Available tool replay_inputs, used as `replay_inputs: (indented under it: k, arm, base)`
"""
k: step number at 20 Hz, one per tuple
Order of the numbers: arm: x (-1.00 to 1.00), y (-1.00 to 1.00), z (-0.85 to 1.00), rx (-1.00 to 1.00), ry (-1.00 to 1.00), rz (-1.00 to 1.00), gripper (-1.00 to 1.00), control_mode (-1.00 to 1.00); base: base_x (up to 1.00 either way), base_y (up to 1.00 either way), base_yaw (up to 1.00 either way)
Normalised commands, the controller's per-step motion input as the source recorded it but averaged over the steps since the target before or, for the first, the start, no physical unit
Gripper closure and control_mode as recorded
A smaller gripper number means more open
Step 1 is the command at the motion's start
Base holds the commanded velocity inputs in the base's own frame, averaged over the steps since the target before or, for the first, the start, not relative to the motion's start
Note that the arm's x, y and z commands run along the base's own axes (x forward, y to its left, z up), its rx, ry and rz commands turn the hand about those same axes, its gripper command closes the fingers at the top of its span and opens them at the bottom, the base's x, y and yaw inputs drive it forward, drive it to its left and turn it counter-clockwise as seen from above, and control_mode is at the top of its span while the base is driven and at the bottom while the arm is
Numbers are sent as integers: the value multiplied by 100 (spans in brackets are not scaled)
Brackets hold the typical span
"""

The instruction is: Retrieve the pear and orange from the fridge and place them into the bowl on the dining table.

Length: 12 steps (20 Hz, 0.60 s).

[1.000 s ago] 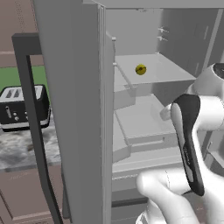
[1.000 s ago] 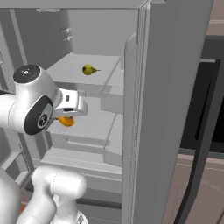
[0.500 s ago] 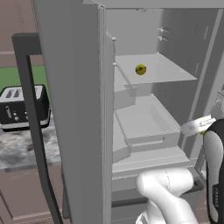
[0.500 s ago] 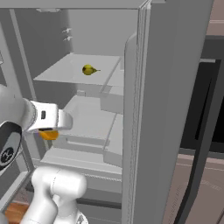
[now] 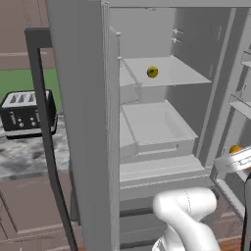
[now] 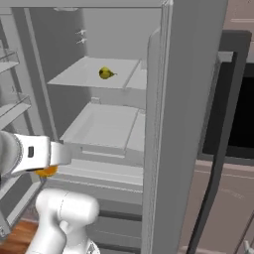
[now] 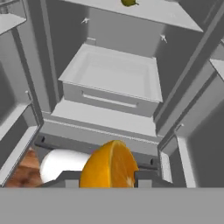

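Tool (image 7: 107, 177) gripped the orange (image 7: 109, 165) outside the fridge (image 5: 162, 127); the pear (image 5: 152, 72) lay above, deep on a shelf.

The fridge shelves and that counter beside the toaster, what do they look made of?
The fridge shelves look like matte pale grey plastic: flat, even colour, no shine, though the render leaves it open. The counter beside the toaster looks like polished stone: mottled grey-white veining.

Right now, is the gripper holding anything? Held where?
Yes. The gripper holds the orange, one finger pressing each side of it, outside the open fridge.
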Motion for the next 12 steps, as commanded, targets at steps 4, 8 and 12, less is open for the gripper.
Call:
replay_inputs:
  k: [4,8,12]
  arm:
    - [0,0,0,0,0,0,100,100]
    - [0,0,0,0,0,0,100,100]
    - [0,0,0,0,0,0,100,100]
  base:
    - [-83,0,0]
    - [-91,0,0]
    - [-95,0,0]
